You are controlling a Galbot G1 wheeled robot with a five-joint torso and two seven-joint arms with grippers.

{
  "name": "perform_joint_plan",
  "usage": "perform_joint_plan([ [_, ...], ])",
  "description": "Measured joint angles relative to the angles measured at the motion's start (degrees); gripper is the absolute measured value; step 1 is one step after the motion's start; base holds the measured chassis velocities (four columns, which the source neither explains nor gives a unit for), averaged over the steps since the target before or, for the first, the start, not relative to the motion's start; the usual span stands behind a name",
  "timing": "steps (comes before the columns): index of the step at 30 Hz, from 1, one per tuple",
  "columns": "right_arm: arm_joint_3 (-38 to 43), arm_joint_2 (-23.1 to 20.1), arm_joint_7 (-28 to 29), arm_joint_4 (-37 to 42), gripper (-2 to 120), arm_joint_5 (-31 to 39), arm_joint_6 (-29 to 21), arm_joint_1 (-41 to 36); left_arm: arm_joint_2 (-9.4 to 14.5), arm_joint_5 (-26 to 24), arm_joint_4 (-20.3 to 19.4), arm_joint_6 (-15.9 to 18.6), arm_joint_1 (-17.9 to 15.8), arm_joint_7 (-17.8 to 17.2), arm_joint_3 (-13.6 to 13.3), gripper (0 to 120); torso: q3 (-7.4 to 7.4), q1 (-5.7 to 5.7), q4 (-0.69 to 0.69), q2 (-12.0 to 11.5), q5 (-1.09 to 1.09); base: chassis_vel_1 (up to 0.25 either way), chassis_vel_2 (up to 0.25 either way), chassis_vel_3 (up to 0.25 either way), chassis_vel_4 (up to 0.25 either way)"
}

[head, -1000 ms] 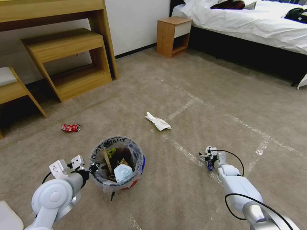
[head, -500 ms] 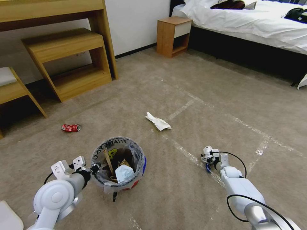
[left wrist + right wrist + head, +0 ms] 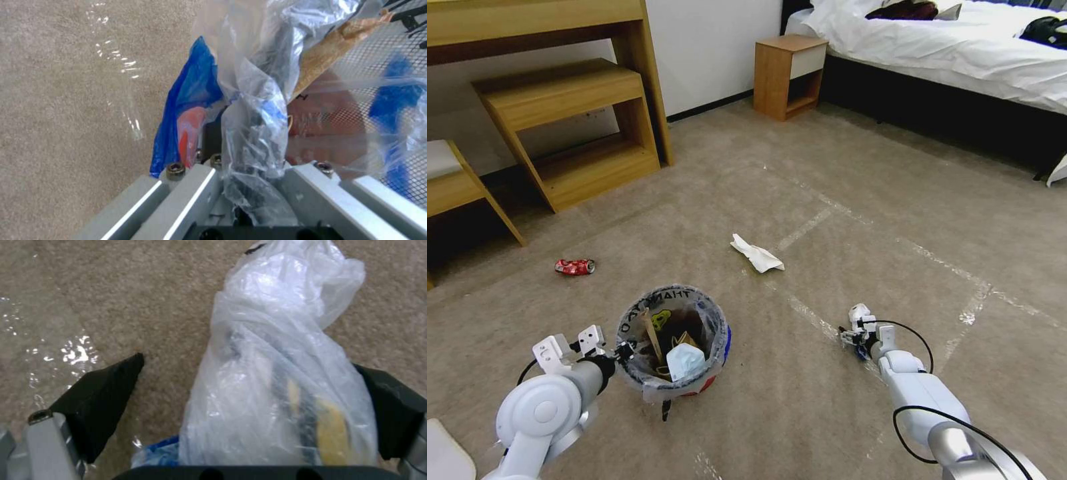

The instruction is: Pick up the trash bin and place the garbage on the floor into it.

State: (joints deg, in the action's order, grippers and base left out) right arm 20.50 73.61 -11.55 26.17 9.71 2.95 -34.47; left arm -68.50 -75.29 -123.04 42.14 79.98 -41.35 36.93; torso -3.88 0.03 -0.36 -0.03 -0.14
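While the left hand (image 3: 620,351) pinches the trash bin (image 3: 672,343) rim and liner above the floor (image 3: 840,167), the right wrist view shows the right hand (image 3: 249,390) spread around a white-blue wad (image 3: 276,373).

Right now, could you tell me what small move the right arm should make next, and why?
Probably close the right claw: its pads stand open either side of the white plastic wad on the carpet, while the left claw holds the trash bin nearby.
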Motion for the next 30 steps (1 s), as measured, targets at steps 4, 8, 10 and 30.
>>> perform_joint_plan([
  [4, -0.1, 0.2, -0.2, -0.1, 94, 0.0, 0.1, 0.1, 0.0, 0.0, 0.0, 0.0, -0.1, 0.0, -0.1, 0, 0.00, 0.00, 0.00, 0.0, 0.00, 0.000, 0.000, 0.000, 0.000],
  [8, -0.1, 0.3, -0.6, -0.4, 86, 0.0, 0.4, 0.3, 0.0, 0.0, 0.2, 0.0, -0.1, 0.0, -0.3, 0, 0.00, 0.00, 0.01, 0.0, 0.02, 0.000, 0.000, 0.000, 0.000],
  [10, -0.1, 0.3, -0.6, -0.4, 78, 0.0, 0.5, 0.4, 0.0, 0.0, 0.3, 0.0, -0.1, 0.0, -0.4, 0, 0.00, 0.00, 0.02, 0.0, 0.02, 0.000, 0.000, 0.000, 0.000],
  [30, -1.2, 0.6, -0.2, -1.0, 7, 0.1, 1.2, 1.7, 0.3, 0.0, 0.6, 0.0, -0.4, 0.0, -0.5, 0, -0.01, 0.01, 0.00, 0.0, 0.01, 0.000, 0.000, 0.000, 0.000],
])
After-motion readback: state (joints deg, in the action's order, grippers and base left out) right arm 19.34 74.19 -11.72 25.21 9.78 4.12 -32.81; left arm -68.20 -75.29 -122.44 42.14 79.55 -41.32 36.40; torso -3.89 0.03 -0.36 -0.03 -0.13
